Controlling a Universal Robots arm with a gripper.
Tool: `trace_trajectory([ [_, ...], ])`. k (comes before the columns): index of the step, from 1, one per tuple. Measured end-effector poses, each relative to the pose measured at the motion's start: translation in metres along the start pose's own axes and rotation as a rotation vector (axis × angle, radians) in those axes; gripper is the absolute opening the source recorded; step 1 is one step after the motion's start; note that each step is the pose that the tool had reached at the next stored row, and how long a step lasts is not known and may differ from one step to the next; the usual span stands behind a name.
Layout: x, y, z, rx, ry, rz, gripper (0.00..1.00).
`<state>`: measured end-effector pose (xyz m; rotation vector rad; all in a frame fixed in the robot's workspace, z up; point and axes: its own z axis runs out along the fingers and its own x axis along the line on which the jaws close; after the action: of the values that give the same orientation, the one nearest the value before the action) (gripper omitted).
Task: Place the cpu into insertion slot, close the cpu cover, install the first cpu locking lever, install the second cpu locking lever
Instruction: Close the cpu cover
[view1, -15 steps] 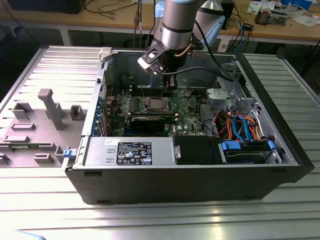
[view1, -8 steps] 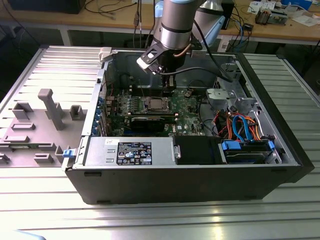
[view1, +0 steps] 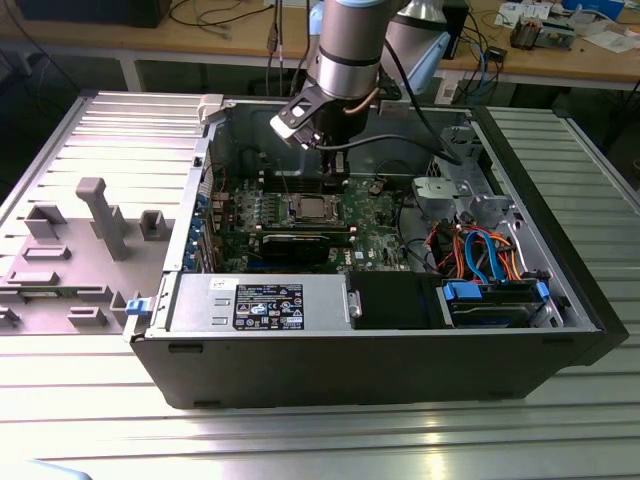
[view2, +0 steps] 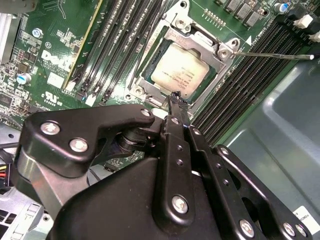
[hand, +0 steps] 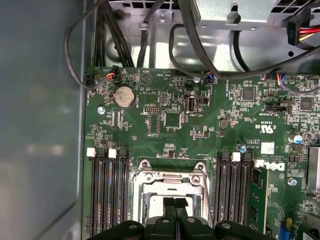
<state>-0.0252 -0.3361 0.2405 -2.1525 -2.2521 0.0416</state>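
The cpu (view2: 179, 75), a silver-grey square, lies in the insertion slot (view2: 145, 85) on the green board; in the exterior view the cpu (view1: 308, 208) sits mid-board. The cpu cover (view2: 197, 37), a metal frame with a window, lies flat around the chip. A thin metal locking lever (view2: 272, 55) sticks out from a socket corner across the memory slots. My gripper (view2: 175, 98) hangs just above the socket's edge, fingers shut together with nothing between them. In the first wrist view the gripper (hand: 175, 202) is over the cover (hand: 170, 175). From outside, the gripper (view1: 335, 165) hovers above the board's rear.
Black memory slots (hand: 107, 195) flank the socket on both sides. Cables (hand: 200, 55) loop over the board near the case wall (hand: 40, 125). A power supply (view1: 265, 303) and a drive bay with blue and orange cables (view1: 490, 265) fill the case front. A grey fixture (view1: 95, 215) stands outside.
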Motion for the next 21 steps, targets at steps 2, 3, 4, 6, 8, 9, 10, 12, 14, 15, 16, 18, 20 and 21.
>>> trace_trajectory([
  [2, 0.0001, -0.0009, 0.0004, 0.0000, 0.0000, 0.000, 0.11],
  [3, 0.0001, -0.0013, 0.0005, 0.0000, 0.0000, 0.000, 0.11],
  [4, 0.0001, -0.0019, 0.0007, 0.0001, -0.0001, 0.000, 0.11],
  [6, 0.0001, -0.0028, 0.0010, 0.0000, -0.0001, 0.000, 0.11],
  [8, 0.0002, -0.0039, 0.0013, 0.0000, -0.0001, 0.000, 0.11],
  [9, 0.0002, -0.0045, 0.0015, 0.0000, -0.0001, 0.000, 0.11],
  [10, 0.0002, -0.0049, 0.0016, 0.0000, 0.0000, 0.000, 0.11],
  [12, 0.0002, -0.0058, 0.0019, 0.0000, -0.0001, 0.000, 0.11],
  [14, 0.0003, -0.0067, 0.0021, 0.0000, -0.0001, 0.000, 0.11],
  [15, 0.0003, -0.0072, 0.0022, 0.0000, -0.0001, 0.000, 0.11],
  [16, 0.0004, -0.0077, 0.0024, 0.0000, 0.0000, 0.000, 0.11],
  [18, 0.0004, -0.0086, 0.0027, 0.0000, -0.0001, 0.000, 0.11],
  [20, 0.0004, -0.0092, 0.0029, 0.0000, -0.0001, 0.000, 0.11],
  [21, 0.0004, -0.0096, 0.0030, 0.0001, -0.0001, 0.000, 0.11],
])
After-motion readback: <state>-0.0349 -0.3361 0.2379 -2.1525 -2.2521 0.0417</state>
